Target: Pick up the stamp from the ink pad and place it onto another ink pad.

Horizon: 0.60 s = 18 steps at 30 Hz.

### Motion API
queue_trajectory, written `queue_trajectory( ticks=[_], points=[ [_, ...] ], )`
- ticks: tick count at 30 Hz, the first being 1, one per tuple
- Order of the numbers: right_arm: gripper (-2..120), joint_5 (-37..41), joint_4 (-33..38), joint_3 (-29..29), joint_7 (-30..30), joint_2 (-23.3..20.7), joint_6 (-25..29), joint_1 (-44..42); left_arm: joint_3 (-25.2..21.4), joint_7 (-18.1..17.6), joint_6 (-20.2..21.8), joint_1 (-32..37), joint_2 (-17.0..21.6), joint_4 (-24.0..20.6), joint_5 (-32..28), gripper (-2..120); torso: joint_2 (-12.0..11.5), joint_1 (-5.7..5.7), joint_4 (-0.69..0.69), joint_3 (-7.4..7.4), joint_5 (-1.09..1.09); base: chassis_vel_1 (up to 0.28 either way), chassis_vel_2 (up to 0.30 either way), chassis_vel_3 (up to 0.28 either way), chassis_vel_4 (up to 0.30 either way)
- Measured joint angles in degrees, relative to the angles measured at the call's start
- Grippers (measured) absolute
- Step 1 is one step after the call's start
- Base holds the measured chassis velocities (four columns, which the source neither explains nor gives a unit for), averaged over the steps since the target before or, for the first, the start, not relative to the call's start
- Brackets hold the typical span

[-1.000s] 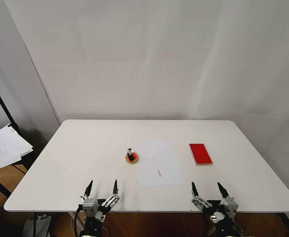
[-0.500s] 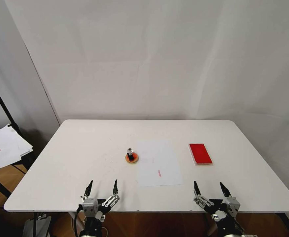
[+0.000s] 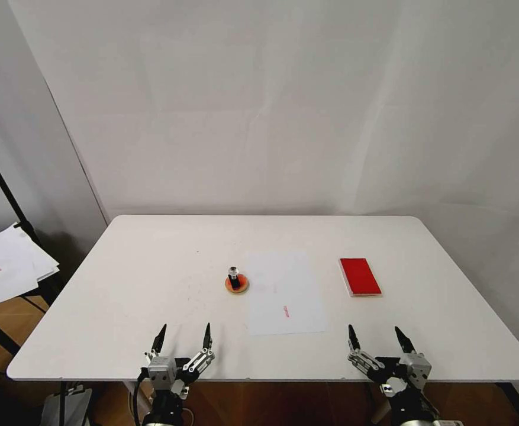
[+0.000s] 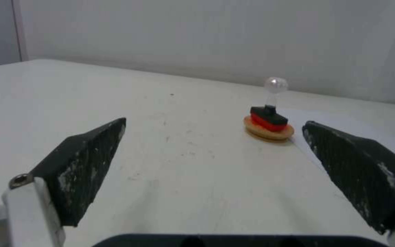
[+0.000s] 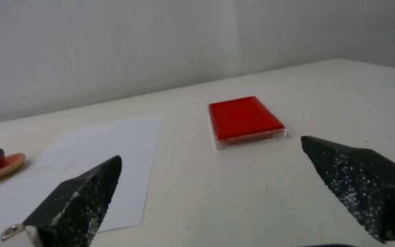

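Note:
The stamp (image 3: pixel 234 276), black with a round silvery knob, stands upright on the small round orange pad (image 3: pixel 237 286) at the table's middle. It also shows in the left wrist view as the stamp (image 4: pixel 269 114) on that round pad (image 4: pixel 271 133). The red rectangular ink pad (image 3: pixel 360 276) lies bare to the right, straight ahead of my right gripper (image 5: pixel 210 149) as the red pad (image 5: pixel 243 118). My left gripper (image 3: pixel 185 328) and right gripper (image 3: pixel 374 329) both hang open at the table's front edge, well short of both pads.
A white sheet of paper (image 3: pixel 284 293) with a small red mark lies between the two pads. The white table (image 3: pixel 123 284) backs onto a pale wall. Loose papers (image 3: pixel 5 266) rest on a stand off the left side.
My right gripper has shifted slightly to the right along the front edge. The left gripper, the stamp and both pads have stayed put.

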Motion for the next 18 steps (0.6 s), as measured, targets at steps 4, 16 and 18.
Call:
queue_trajectory(
  ticks=[4, 16, 18],
  points=[
    [100, 0.00, 0.02, -0.01, 0.00, 0.00, 0.00, 0.00, 0.00, 0.00, 0.00, 0.00, 0.00, 0.00, 0.00, 102, 0.00, 0.00, 0.00, 0.00, 0.00, 0.000, 0.000, 0.000, 0.000],
    [100, -0.01, 0.07, -0.02, 0.00, 0.00, -0.01, 0.00, 0.00, 0.00, 0.00, 0.00, 0.00, 0.00, 0.00, 102, 0.00, 0.00, 0.00, 0.00, 0.00, 0.000, 0.000, 0.000, 0.000],
    [100, -0.01, 0.07, -0.02, 0.00, 0.00, -0.01, 0.00, 0.00, 0.00, 0.00, 0.00, 0.00, 0.00, 0.00, 102, 0.00, 0.00, 0.00, 0.00, 0.00, 0.000, 0.000, 0.000, 0.000]
  ],
)
